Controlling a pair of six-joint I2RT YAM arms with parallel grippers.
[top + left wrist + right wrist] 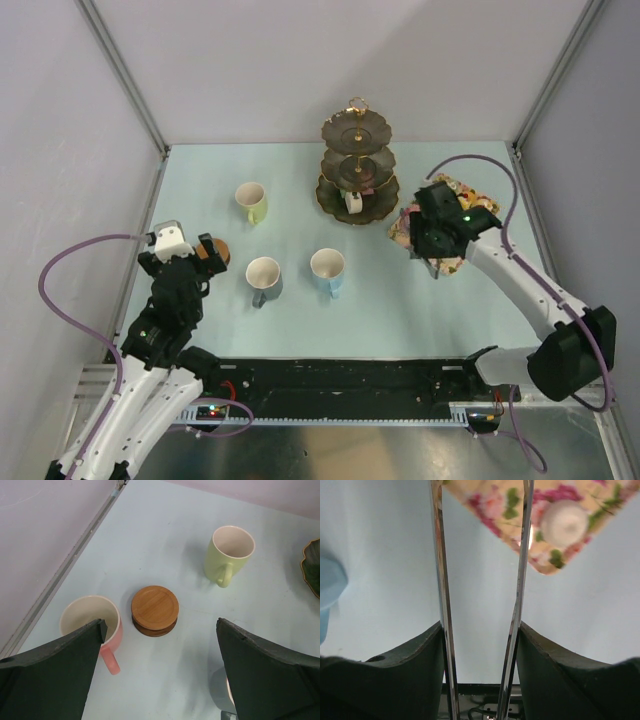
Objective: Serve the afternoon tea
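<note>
The right gripper (pixel 480 630) is clamped on a pair of metal tongs (pixel 440 555), its fingers bearing on the outer faces of the two blades. The blades stand apart with nothing between them. They are held over bare table (pixel 400 300), just off the near corner of the floral tray (pixel 490 502) by the right edge, where a white cake (pixel 564 522) lies. The three-tier stand (pixel 358 165) is set near the middle of the far edge, just left of the tray, and a pale item, probably a cake, is seen on its lowest tier.

The left gripper (pixel 161 627) is held empty with its jaws wide apart above the stack of wooden coasters (pixel 154 610) near the left edge. The pink mug (pixel 90 625) is just beside the stack and the yellow-green mug (pixel 230 552) is placed farther back. The grey mug (pixel 264 280) and the blue mug (pixel 328 272) stand side by side toward the near edge.

Several faults are judged possible. The soft cake could be crushed if the tongs are squeezed hard, or dropped between tray and stand if they are squeezed too lightly. The tongs could slip within the fingers, since smooth metal is gripped. On the left, the pink mug could be struck by a descending finger — and two coasters could be lifted where one is meant.
</note>
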